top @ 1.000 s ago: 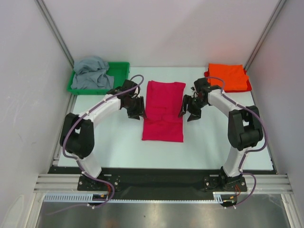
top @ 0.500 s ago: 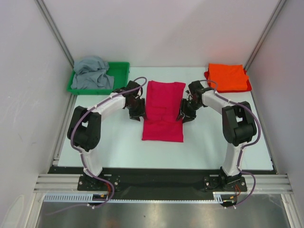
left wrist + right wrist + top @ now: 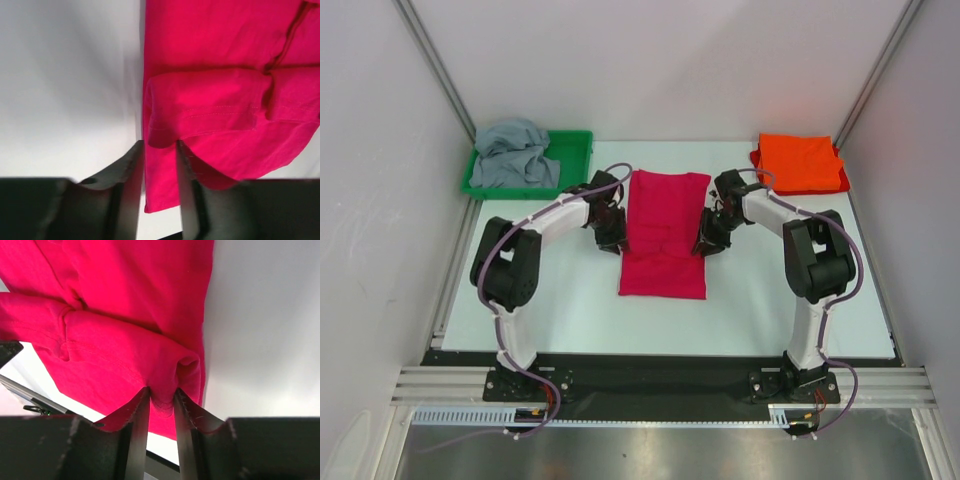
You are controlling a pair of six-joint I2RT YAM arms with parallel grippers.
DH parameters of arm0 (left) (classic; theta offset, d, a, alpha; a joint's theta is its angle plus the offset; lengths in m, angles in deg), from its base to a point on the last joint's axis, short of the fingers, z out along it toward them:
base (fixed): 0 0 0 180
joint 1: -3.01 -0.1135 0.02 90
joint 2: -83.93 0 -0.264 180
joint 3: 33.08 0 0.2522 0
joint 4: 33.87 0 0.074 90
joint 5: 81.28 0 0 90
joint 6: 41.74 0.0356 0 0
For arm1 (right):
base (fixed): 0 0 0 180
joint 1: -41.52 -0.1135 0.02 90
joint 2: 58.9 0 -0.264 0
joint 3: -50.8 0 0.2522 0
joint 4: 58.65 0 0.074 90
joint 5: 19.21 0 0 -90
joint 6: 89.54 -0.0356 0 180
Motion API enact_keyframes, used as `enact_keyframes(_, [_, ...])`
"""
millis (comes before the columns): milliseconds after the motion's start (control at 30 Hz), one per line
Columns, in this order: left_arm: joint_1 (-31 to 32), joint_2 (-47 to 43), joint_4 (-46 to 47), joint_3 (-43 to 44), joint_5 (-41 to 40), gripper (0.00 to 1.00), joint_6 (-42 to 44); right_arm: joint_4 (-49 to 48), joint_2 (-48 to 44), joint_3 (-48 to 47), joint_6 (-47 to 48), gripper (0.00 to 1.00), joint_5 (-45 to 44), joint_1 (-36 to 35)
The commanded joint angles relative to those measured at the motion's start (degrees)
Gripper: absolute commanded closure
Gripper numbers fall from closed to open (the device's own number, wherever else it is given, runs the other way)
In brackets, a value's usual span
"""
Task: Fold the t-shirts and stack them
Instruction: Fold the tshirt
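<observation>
The crimson-pink t-shirt (image 3: pixel 665 235) lies folded into a long strip in the middle of the table. My left gripper (image 3: pixel 612 238) is at its left edge; in the left wrist view (image 3: pixel 160 145) the jaws stand narrow with the shirt's (image 3: pixel 220 50) edge between them. My right gripper (image 3: pixel 705 243) is at its right edge; in the right wrist view (image 3: pixel 162 390) the jaws pinch a bunched fold of the shirt (image 3: pixel 125 290). The orange t-shirt (image 3: pixel 802 163) lies folded at the back right. The grey t-shirt (image 3: pixel 515 155) lies crumpled in a tray.
The green plastic tray (image 3: pixel 575 140) stands at the back left corner. White walls with metal posts close in the table on three sides. The black base rail (image 3: pixel 640 375) runs along the near edge.
Both grippers have moved inward onto the crimson-pink shirt's side edges and narrowed on the cloth. The arms' elbows have swung in. The shirts have not moved.
</observation>
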Motion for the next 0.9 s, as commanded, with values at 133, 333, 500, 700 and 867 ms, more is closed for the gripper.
enact_keyframes(133, [-1.1, 3.3, 2.1, 5.8, 1.9, 0.86, -0.3, -0.6, -0.2, -2.9, -1.1, 0.86, 0.7, -0.2])
enact_keyframes(333, [-2.3, 4.9, 1.8, 12.0, 3.7, 0.99, -1.1, -1.3, 0.6, -6.6, -3.4, 0.97, 2.5, 0.8])
enact_keyframes(500, [-3.4, 10.2, 0.8, 19.1, 6.5, 0.95, -1.4, -1.2, 5.4, -11.8, -4.3, 0.95, 3.0, 2.7])
enact_keyframes(700, [-4.4, 15.2, 0.9, 26.0, 6.5, 0.58, -1.0, -2.8, 11.9, -19.1, -4.2, 0.71, 4.8, 6.1])
enact_keyframes(867, [-6.0, 13.2, -2.7, 26.5, 4.3, 0.38, 0.1, 1.9, 13.9, -27.5, -1.8, 0.36, 3.8, 7.2])
